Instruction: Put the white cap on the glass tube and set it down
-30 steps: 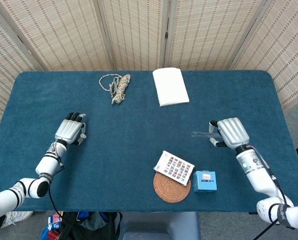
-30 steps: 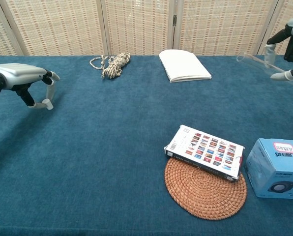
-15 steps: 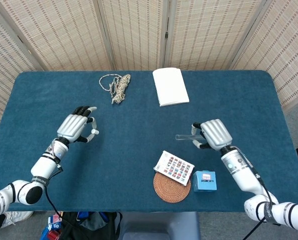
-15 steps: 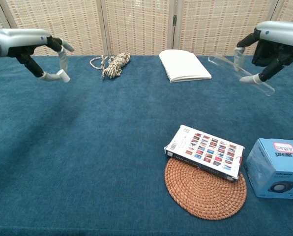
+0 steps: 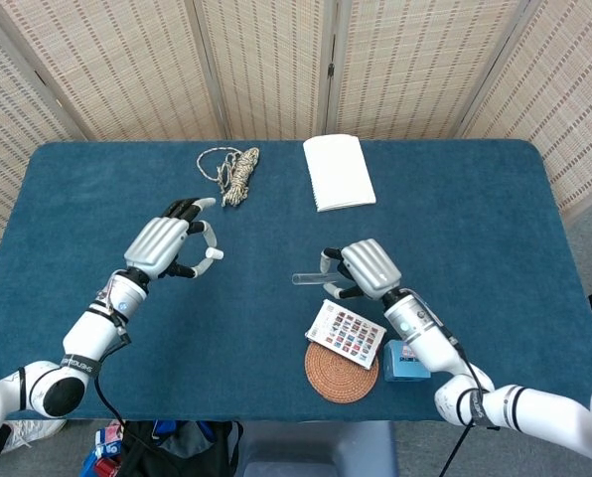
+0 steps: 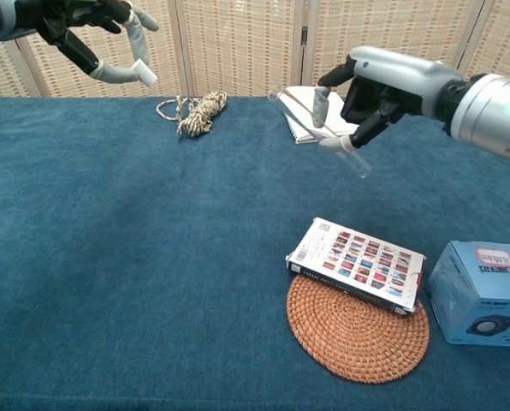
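While both arms are up over the blue counter (image 5: 276, 199), this is what shows:
Count: one glass tube (image 5: 309, 279), one white cap (image 5: 216, 254), one rope bundle (image 5: 238, 175), one white notebook (image 5: 339, 172), one little book with colored squares (image 5: 346, 333), one round woven mat (image 5: 342, 375), one blue box (image 5: 406, 360), and two hands.
Right hand: the right hand (image 5: 368, 268) holds the glass tube between its thumb and fingers, up in the air above the counter.
Left hand: the left hand (image 5: 167, 244) pinches the white cap at its fingertips, also up in the air (well apart from the tube).
Tube direction: in the head view the tube lies almost flat, long way left to right, and its free end sticks out of the right hand toward the left hand.
Tube tilt: in the chest view the tube is slanted, one end up high on the left and the other end lower on the right.
Head view only: both whole arms from above.
Chest view only: the book's thick side resting on the mat's back edge, and the picture on the front of the blue box.
Near things: the blue box sits just beside the mat.
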